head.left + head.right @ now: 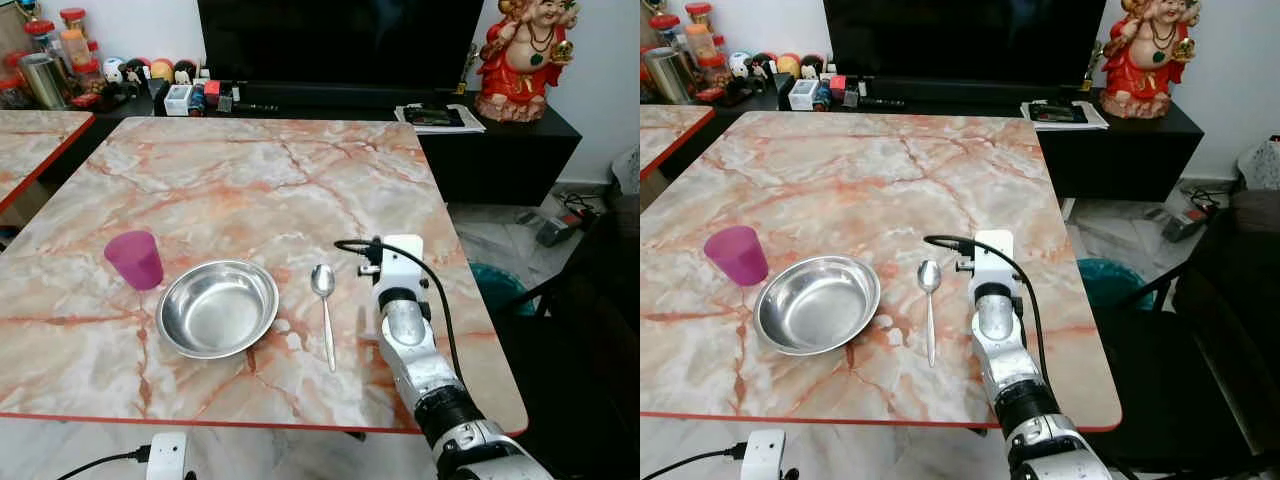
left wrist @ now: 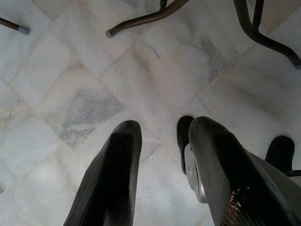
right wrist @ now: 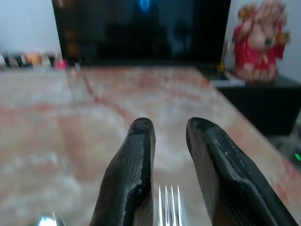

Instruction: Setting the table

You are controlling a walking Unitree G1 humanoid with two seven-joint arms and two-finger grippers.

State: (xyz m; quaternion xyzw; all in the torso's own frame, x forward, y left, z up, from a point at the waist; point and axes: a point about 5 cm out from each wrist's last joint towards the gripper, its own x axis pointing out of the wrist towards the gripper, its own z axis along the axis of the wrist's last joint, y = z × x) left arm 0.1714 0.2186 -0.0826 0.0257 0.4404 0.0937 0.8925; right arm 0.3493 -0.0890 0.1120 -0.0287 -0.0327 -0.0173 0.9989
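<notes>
Right gripper (image 3: pixel 169 136), fingers parted over a fork (image 3: pixel 170 205) beside the spoon (image 1: pixel 324 300) and bowl (image 1: pixel 217 307), should back straight off; left gripper (image 2: pixel 162 141) hangs open, idle.

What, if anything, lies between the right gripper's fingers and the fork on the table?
Nothing visible does. The right gripper hangs open directly over the fork, whose tines show in the gap, beside the spoon.
</notes>
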